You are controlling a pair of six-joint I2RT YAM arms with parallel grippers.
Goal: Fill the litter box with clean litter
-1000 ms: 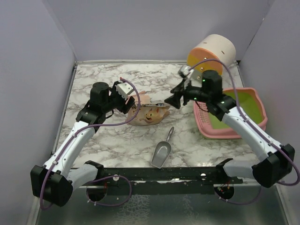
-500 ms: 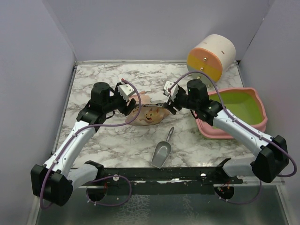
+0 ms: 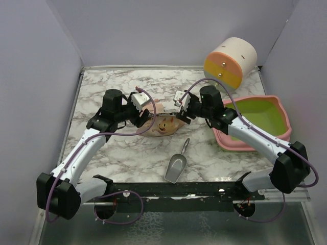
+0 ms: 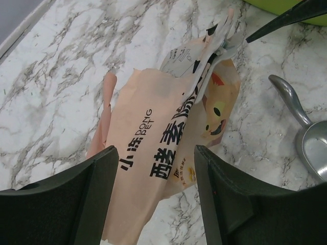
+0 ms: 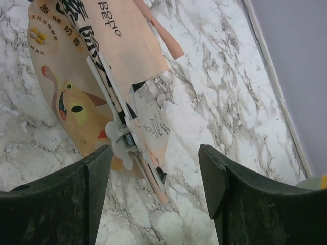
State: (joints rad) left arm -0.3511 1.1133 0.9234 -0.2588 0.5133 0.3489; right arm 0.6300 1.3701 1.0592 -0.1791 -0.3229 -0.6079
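The litter box (image 3: 232, 144), a pink tray with a lime-green inside, sits at the right of the table; no litter shows in it. The clean litter is out of view. A tan paper bag (image 3: 161, 123) with a cartoon face lies between the arms, its top held by a white clip (image 5: 120, 139). My left gripper (image 3: 141, 115) is open over the bag's left end, with the bag (image 4: 153, 138) between its fingers (image 4: 92, 189) in the left wrist view. My right gripper (image 3: 182, 111) is open over the clipped right end (image 5: 148, 127).
A silver metal scoop (image 3: 176, 166) lies in front of the bag, also in the left wrist view (image 4: 306, 140). A round cream drum (image 3: 230, 60) with orange and yellow bands stands behind the litter box. Grey walls enclose the marble table (image 3: 112, 153).
My right gripper has come down over the bag's clipped end. My left gripper has edged a little closer to the bag. The bag has not moved.
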